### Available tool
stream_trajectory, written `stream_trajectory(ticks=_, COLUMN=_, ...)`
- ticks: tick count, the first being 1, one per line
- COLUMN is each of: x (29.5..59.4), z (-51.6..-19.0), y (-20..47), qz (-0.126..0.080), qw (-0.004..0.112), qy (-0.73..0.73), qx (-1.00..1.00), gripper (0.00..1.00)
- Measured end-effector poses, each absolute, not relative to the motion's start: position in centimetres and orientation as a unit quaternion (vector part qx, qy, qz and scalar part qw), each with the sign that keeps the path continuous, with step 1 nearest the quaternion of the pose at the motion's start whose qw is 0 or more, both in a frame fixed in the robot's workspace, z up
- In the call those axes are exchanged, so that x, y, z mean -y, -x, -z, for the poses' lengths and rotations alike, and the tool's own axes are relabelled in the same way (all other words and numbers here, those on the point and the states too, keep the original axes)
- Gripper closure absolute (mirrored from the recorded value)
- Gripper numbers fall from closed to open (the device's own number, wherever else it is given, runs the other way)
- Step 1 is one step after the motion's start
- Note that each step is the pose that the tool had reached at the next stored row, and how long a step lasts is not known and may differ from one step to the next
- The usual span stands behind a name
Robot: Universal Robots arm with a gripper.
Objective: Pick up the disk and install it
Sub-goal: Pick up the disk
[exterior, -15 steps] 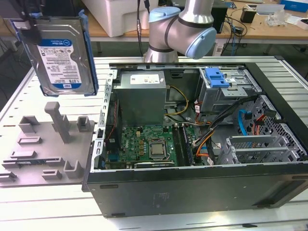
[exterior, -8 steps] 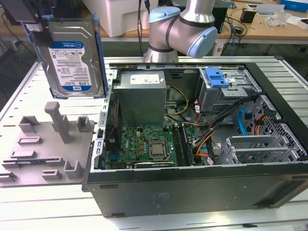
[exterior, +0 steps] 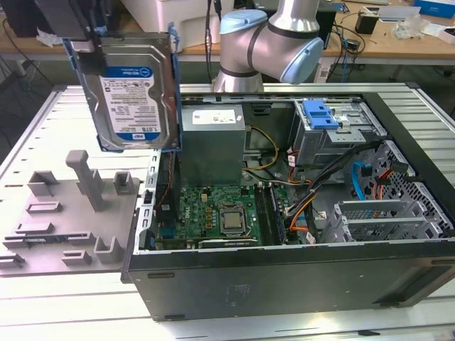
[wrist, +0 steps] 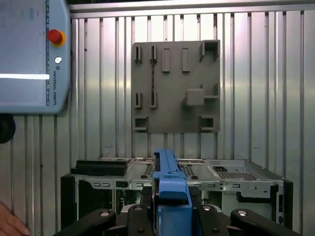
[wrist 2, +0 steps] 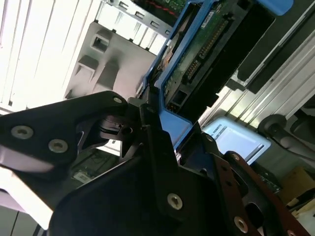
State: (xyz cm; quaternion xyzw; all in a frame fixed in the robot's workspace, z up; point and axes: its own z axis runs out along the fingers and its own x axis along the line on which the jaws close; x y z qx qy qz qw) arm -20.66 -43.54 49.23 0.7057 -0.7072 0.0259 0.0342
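Pinching the disk [exterior: 129, 89] edge-on, upper left in exterior view, gripper [wrist: 171, 211] fingers clamp only its thin edge; a jolt could drop it.

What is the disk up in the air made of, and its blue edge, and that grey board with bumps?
The disk: looks like metal, with a dull silver casing and a glossy, paper-like label. Its blue frame: probably plastic, going by the smooth, even colour. The grey board: likely plastic, matt with moulded blocks, though painted metal is possible.
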Motion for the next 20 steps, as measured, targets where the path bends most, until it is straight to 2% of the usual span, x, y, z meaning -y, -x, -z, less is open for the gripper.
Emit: stream_trajectory(ticks=20, x=46.9, z=-49.2, y=12.2, qz=-0.016, qw=0.044, qy=-0.706, qx=0.707, gripper=0.64)
